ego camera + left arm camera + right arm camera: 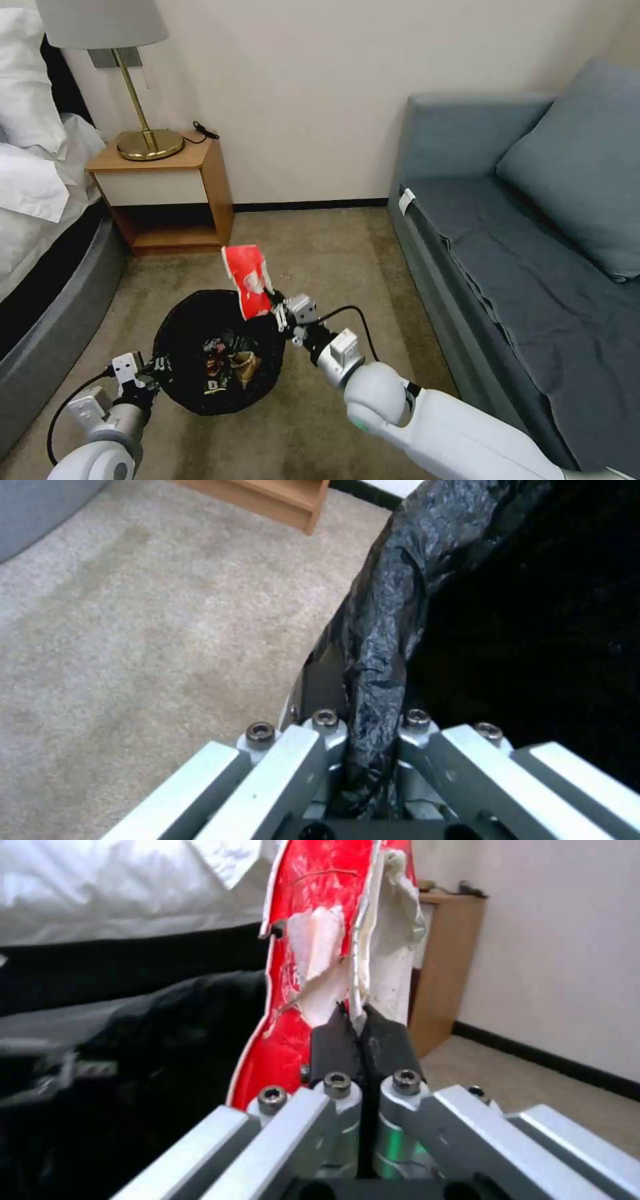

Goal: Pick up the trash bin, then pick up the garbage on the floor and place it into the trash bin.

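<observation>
Your right end effector (272,298) pinches the red-and-white wrapper (248,280) above the trash bin (175,383). Your left end effector (152,368) clamps its rim.

Red-and-white wrapper (248,280), black-lined trash bin (175,319), beige carpet (320,253), grey-blue sofa (533,267)

A beige carpet (320,253) fills the frame's centre beneath a cream wall (300,87). Upper left stand a wooden nightstand (167,193), brass lamp (133,87) and white-sheeted bed (33,180); a blue-grey sofa (533,253) occupies the right.
</observation>
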### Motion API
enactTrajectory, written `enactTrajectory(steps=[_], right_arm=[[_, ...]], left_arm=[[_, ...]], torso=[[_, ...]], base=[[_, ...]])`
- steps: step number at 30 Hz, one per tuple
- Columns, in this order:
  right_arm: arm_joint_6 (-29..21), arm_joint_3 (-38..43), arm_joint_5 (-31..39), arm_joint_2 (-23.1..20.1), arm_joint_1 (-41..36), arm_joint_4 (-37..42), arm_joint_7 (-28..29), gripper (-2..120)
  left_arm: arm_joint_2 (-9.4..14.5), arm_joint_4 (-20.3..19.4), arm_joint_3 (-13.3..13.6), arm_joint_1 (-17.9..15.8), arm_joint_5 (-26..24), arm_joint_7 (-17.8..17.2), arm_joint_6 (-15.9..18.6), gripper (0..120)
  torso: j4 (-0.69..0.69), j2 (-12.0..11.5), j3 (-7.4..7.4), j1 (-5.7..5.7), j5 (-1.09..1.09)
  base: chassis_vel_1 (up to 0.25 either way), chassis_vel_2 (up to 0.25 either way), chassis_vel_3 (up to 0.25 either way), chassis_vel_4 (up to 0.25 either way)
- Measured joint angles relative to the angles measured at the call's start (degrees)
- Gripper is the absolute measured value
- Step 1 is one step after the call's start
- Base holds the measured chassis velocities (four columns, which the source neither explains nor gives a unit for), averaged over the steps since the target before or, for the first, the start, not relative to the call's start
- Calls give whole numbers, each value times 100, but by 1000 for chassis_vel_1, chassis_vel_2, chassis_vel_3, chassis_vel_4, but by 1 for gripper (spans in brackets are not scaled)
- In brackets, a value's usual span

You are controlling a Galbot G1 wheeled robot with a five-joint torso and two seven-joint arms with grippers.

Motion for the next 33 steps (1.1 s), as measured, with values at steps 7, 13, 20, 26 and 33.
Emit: enactTrajectory(steps=[7, 13, 20, 26, 33], right_arm=[[48, -225, -458, -25, -159, -133, -153, 0], [39, -255, -891, 7, -293, -291, -128, 5], [-51, -256, -1027, 0, -267, -304, -100, 29], [-50, -197, -1043, 17, -210, -239, -84, 51], [213, 374, -1203, -100, -222, -8, 42, 79]], left_arm=[[8, -21, 46, -20, -79, -18, 42, 1], [26, -35, 54, -20, -205, -63, 97, 1], [48, -36, 56, -6, -296, -87, 133, 1], [76, -36, 63, -6, -427, -163, 205, 1], [119, 37, 85, -74, -915, -590, 477, 1]], torso=[[0, 0, 0, 0, -1], [0, 0, 0, 0, -1], [0, 0, 0, 0, -1], [1, 0, 1, 0, -1], [1, 0, 1, 0, -1]], base=[[0, 0, 0, 0], [0, 0, 0, 0], [0, 0, 0, 0], [0, 0, 0, 0], [0, 0, 0, 0]])
